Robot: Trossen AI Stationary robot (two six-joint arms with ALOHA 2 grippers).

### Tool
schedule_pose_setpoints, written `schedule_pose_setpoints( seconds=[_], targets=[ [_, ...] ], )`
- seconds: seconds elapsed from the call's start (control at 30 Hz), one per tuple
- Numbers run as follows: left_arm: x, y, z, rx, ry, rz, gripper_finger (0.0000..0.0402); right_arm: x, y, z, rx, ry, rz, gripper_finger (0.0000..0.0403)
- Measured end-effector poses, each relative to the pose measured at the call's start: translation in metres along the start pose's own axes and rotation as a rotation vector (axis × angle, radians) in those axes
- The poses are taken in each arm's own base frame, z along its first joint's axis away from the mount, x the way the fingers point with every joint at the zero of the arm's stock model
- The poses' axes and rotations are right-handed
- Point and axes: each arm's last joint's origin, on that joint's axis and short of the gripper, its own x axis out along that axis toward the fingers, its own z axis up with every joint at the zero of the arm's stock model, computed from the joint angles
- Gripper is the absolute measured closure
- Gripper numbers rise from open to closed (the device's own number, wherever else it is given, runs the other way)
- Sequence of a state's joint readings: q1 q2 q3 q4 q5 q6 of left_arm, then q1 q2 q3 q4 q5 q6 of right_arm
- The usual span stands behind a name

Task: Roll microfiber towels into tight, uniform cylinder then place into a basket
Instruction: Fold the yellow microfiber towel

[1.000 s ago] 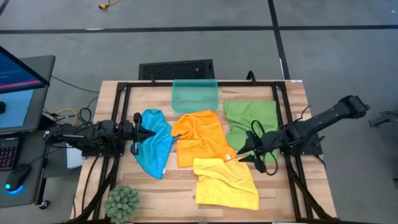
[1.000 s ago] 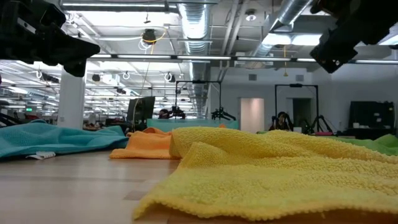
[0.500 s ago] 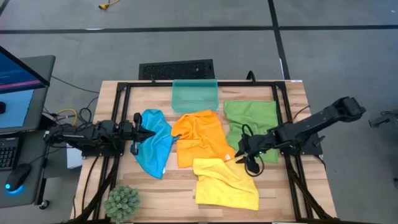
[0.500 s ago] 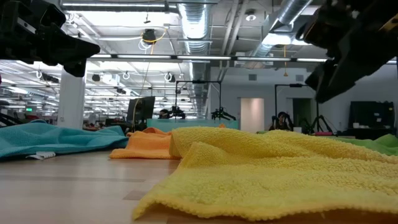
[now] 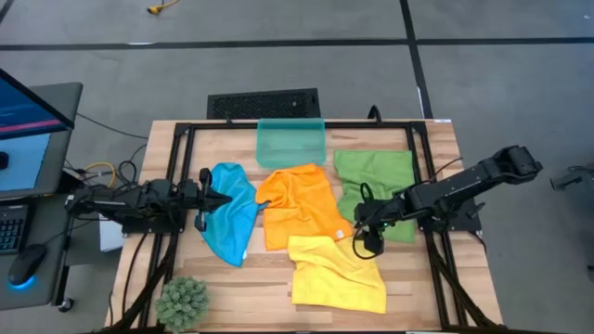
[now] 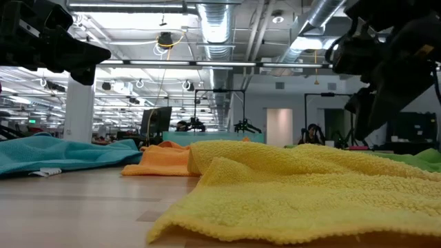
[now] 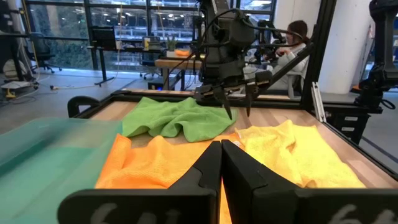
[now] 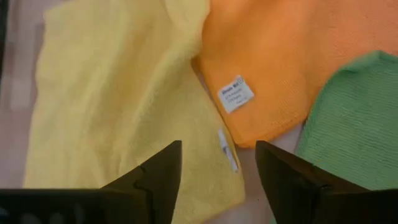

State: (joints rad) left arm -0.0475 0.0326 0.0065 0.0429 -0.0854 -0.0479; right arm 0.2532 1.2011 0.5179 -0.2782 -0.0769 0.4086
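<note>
Four towels lie spread on the wooden worktop (image 5: pixel 232 278), none rolled. The blue towel (image 5: pixel 229 211) is on the left, the orange towel (image 5: pixel 299 204) in the middle, the green towel (image 5: pixel 375 178) on the right, and the yellow towel (image 5: pixel 336 274) nearest the front edge, its back edge overlapping the orange one. The teal basket (image 5: pixel 290 143) stands at the back of the worktop, just behind the orange towel, with nothing visible inside it.

The right hand (image 5: pixel 364 237) hovers with its fingers spread apart, pointing down over the spot where the yellow, orange and green towels meet. It grips nothing. In the right wrist view, the yellow towel's corner lies between the two dark fingers (image 8: pixel 155 177), with a white label (image 8: pixel 235 94) on the orange towel's corner just beyond.

The left hand (image 5: pixel 225 197) is closed, fingers pressed together, and empty. It is held above the blue towel and points toward the middle of the worktop.

A small green plant (image 5: pixel 183 301) sits at the front left corner. A dark grated rectangle (image 5: pixel 264 103) lies on the floor behind the basket. In the left wrist view, a person sits at a desk beyond the worktop.
</note>
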Motion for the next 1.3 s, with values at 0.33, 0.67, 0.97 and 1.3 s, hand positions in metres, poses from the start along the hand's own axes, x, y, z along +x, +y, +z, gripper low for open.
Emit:
schedule_pose_setpoints(
  seconds=[0.33, 0.67, 0.97, 1.3],
  targets=[
    [0.000, 0.000, 0.000, 0.000, 0.000, 0.000, 0.0401, 0.021, -0.003, -0.008, -0.012, 0.114, -0.047, 0.0166],
    [0.000, 0.000, 0.000, 0.000, 0.000, 0.000, 0.0401, 0.040, -0.007, -0.014, 0.059, 0.215, -0.072, 0.0182],
    [0.000, 0.000, 0.000, 0.000, 0.000, 0.000, 0.0401, 0.037, -0.007, -0.014, 0.075, 0.195, -0.063, 0.0276],
    [0.000, 0.000, 0.000, -0.001, 0.004, -0.017, 0.0370, 0.038, -0.007, -0.015, 0.079, 0.209, -0.050, 0.0376]
  ],
)
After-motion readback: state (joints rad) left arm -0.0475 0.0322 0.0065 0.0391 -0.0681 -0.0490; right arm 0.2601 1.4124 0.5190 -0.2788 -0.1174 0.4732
